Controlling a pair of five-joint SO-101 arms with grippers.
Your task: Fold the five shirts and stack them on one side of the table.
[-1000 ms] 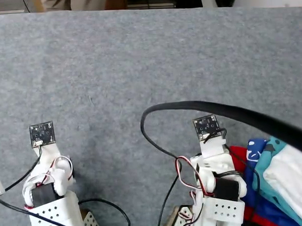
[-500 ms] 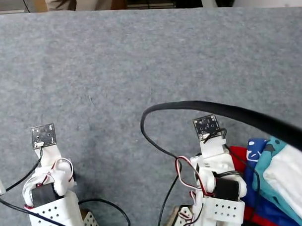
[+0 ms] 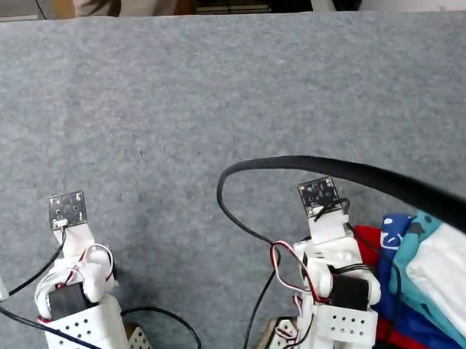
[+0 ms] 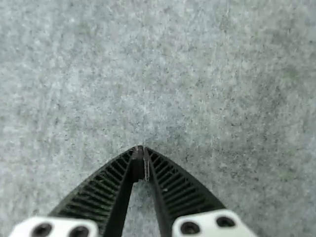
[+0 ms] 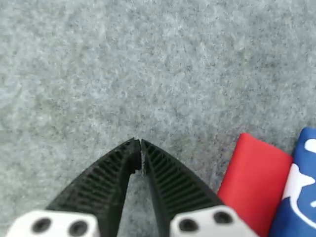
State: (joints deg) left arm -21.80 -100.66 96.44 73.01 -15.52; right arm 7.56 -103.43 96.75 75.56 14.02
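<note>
At the near edge of the table (image 3: 215, 91), two arms stand side by side: the left arm (image 3: 69, 291) at about 7 o'clock and the right arm (image 3: 332, 282) at about 5 o'clock, both pointing toward 12. The left gripper (image 4: 139, 152) has its two ribbed fingers pressed together at the tips, holding nothing, just above grey felt. The right gripper (image 5: 138, 144) is likewise closed tip to tip, with nothing between its fingers.

Just beside the right arm, at 4 o'clock on the table, lies one pile (image 3: 420, 283) of shirts. Four colours can be counted in it: a red shirt (image 3: 369, 242) nearest the arm, a blue shirt (image 3: 406, 314) with white print over it, a teal shirt (image 3: 428, 223), and a white shirt (image 3: 450, 266) on top. The pile runs off the near-right corner of the high view, so any fifth shirt cannot be told. From the right wrist, a folded corner of the red shirt (image 5: 252, 182) lies near the closed fingertips but apart from them, with the blue shirt (image 5: 303, 197) touching its far side.

One black cable (image 3: 332, 167) arcs above the felt from the right arm toward 3 o'clock, passing over the pile.

Beyond the arms, grey felt spreads wide from 9 to 3 o'clock and out to the straight far edge at 12.
</note>
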